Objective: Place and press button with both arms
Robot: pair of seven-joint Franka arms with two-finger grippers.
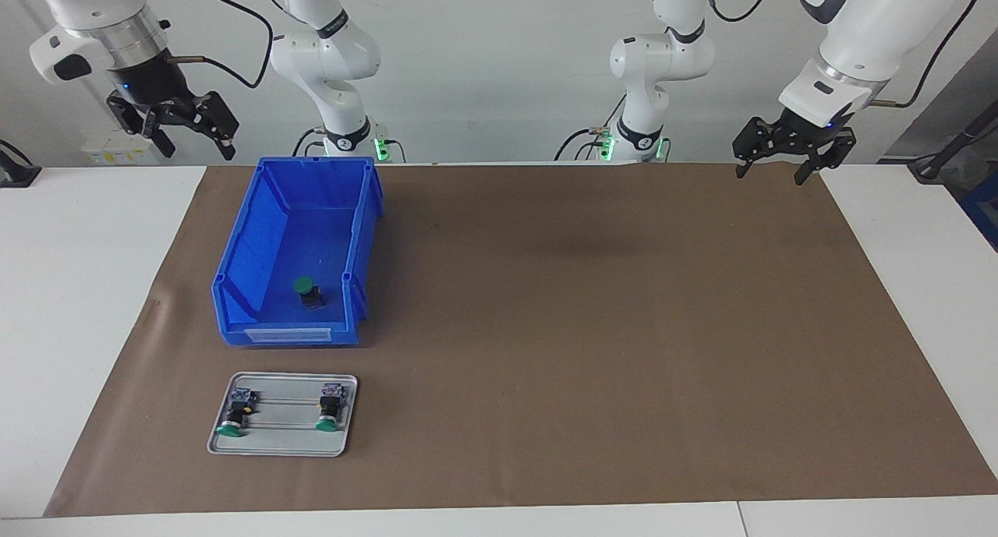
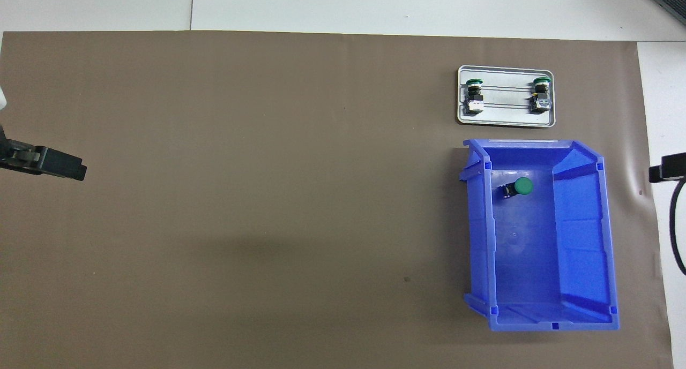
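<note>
The button (image 1: pixel 308 292) (image 2: pixel 519 187), green cap on a black body, lies inside a blue bin (image 1: pixel 234 249) (image 2: pixel 605 224), at the bin's end farther from the robots. My right gripper (image 1: pixel 195 143) hangs open and empty in the air near the right arm's end of the table, above the table's edge beside the bin. Only its tip (image 2: pixel 667 168) shows in the overhead view. My left gripper (image 1: pixel 770 171) (image 2: pixel 59 165) hangs open and empty over the middle of the mat's edge at the left arm's end. Neither gripper touches anything.
A grey metal tray (image 1: pixel 284 424) (image 2: pixel 506 98) lies farther from the robots than the bin. It holds two green-capped buttons (image 1: pixel 234 416) (image 1: pixel 327 412), one of them with a yellow spot (image 2: pixel 541 102). A brown mat (image 1: pixel 585 326) covers the table.
</note>
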